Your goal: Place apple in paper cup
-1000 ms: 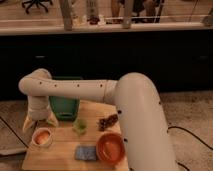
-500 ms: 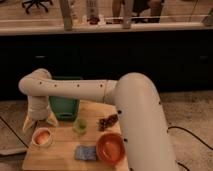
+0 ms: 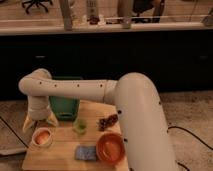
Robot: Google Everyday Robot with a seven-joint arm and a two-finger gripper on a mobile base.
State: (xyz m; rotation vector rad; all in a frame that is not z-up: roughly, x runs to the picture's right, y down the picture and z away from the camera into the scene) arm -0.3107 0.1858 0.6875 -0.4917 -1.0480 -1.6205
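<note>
1. Nearest me, at the front edge of the desk, a pale wooden top, lay a flat blue sponge-like pad and beside it the orange-brown bowl, round, wide, glossy inside.
2. Front left stood the paper cup, short, white, wide-mouthed. The apple already sat inside it, a reddish-orange round shape filling most of the mouth.
3. Just above and behind the cup hung the gripper, pointing down, its jaws spread wide with one pale finger to each side, gripping nothing. Neither finger looked to be touching the cup rim, though I could not be sure on the left side.
4. My judgement: the placing was effectively done and the step in hand was the retreat. I meant to lift straight up, keeping the jaws open and level, so neither finger would clip the light cup and tip it. No sideways travel until the fingertips stood well above the rim.
5. Mid-desk: a small translucent green cup, and right of it a dark brownish-red grape-like cluster, bumpy.
6. Further back, a green bin, squarish and matte, partly hidden by the smooth white arm.
7. Beyond ran a dark cabinet front.
</note>
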